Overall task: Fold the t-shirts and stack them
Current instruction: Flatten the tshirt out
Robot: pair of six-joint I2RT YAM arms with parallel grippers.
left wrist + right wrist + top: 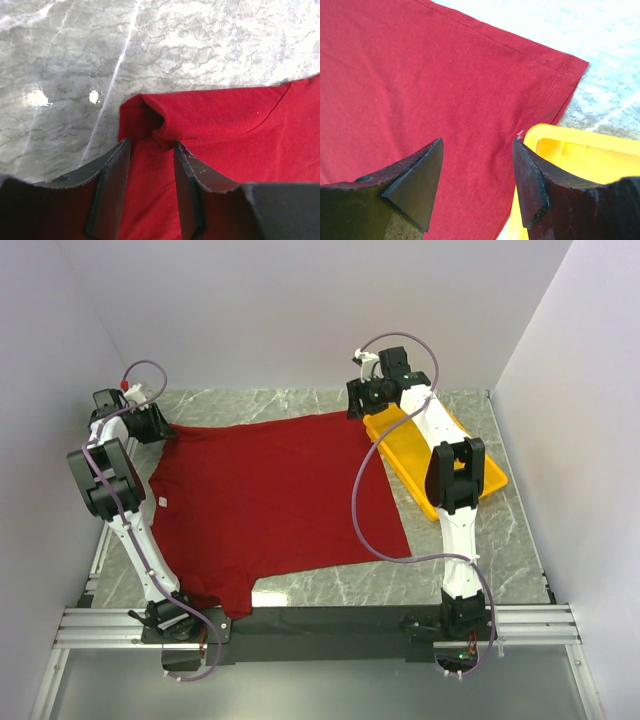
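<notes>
The red t-shirt (270, 495) lies flat on the table (400, 585), with the left gripper (150, 145) astride a sleeve fold and the right gripper (477, 142) over the corner beside the yellow tray (580, 155), both with fingers apart, probably ready to pinch for folding.

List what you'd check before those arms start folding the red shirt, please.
1. The shirt lies flat on the table: ok, apart from a small rumple at the left tool.
2. The left tool is open over the shirt's rumpled edge: ok.
3. The right tool is open over the far right corner: ok.
4. That corner is free of the yellow tray: cannot tell; they look very close.
5. Either tool grips cloth: not ok, both are open.
</notes>
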